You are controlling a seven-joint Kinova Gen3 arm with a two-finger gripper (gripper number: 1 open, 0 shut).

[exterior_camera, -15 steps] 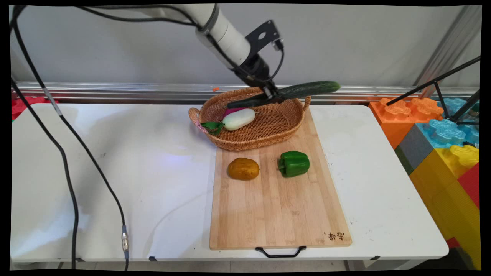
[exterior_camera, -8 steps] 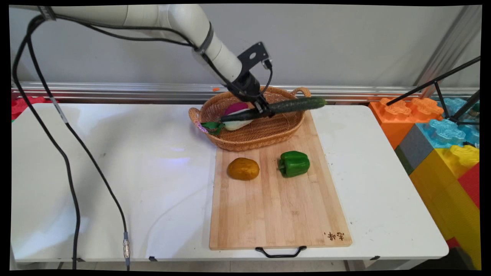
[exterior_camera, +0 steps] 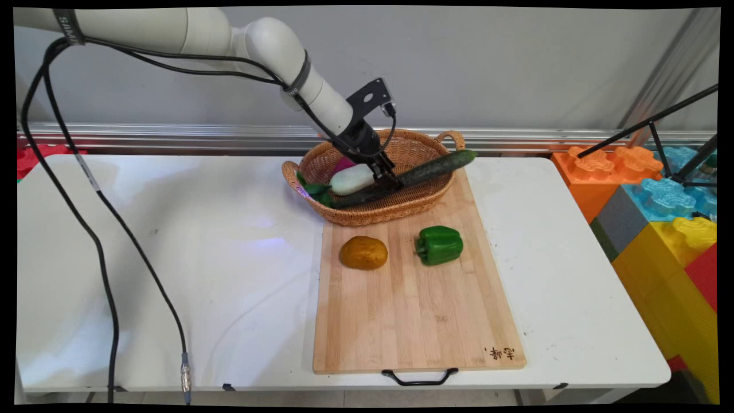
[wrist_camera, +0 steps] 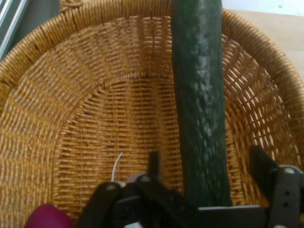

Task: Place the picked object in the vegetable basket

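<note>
A long dark green cucumber (exterior_camera: 437,167) (wrist_camera: 201,95) lies slanted in the wicker basket (exterior_camera: 367,217) (wrist_camera: 71,104), its right end propped on the basket's rim. My gripper (exterior_camera: 385,182) (wrist_camera: 206,159) is down inside the basket, straddling the cucumber's middle. It is open, with a gap showing on each side between the fingers (wrist_camera: 261,161) and the cucumber. A white radish with green leaves lies just left of the gripper, with a purple vegetable behind it.
The basket stands on the far end of a wooden cutting board (exterior_camera: 413,321). A brown potato (exterior_camera: 363,252) and a green bell pepper (exterior_camera: 439,245) lie on the board in front of it. Coloured foam blocks (exterior_camera: 659,201) and a tripod stand at the right.
The arm came down and left with the cucumber, from above the basket's far rim into the basket. The cucumber now rests on the basket and the fingers stand apart from it.
</note>
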